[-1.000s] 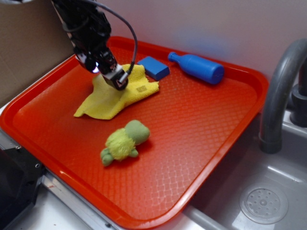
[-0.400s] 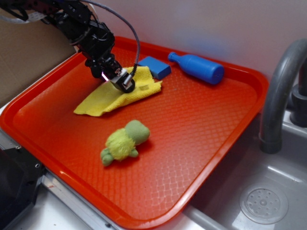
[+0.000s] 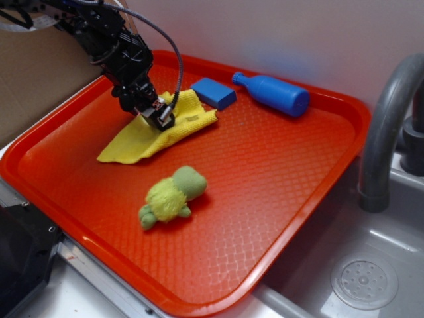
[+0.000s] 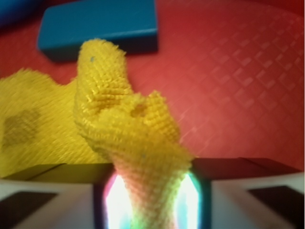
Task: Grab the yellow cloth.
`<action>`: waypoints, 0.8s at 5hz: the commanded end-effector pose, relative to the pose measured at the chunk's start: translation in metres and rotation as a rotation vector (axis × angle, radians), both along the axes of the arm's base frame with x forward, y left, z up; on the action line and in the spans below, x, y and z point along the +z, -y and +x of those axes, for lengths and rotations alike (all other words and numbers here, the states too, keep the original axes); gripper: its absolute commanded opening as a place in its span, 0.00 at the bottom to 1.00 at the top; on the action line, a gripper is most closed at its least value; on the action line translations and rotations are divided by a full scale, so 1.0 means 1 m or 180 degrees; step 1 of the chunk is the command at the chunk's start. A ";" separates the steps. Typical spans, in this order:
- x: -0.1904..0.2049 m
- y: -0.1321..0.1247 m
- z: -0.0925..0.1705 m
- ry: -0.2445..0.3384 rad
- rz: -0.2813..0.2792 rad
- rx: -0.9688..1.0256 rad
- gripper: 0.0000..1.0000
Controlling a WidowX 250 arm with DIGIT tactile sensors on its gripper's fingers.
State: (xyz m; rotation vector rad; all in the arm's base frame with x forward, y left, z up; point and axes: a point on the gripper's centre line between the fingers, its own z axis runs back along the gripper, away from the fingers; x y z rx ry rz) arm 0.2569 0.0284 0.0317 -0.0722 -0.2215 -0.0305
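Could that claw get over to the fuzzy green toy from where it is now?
Probably not yet: the claw is closing on the yellow cloth. Otherwise the way looks free, with only bare red tray between it and the plush toy.

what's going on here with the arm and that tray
A robot arm has its end effector closing on a fold of the yellow cloth; the wrist view shows the fabric bunched between the fingers. Most of the cloth lies on the red tray. A blue block and blue bottle sit just behind it, and a plush toy lies nearer the front.
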 end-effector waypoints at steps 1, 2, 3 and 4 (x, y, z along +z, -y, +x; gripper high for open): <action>0.107 -0.005 -0.030 0.0681 0.0200 0.0040 0.00; 0.157 -0.004 -0.024 0.0328 0.0204 0.0197 0.00; 0.188 0.005 -0.008 -0.0358 0.0470 0.0312 0.00; 0.174 0.017 -0.008 -0.0481 0.0652 0.0326 0.00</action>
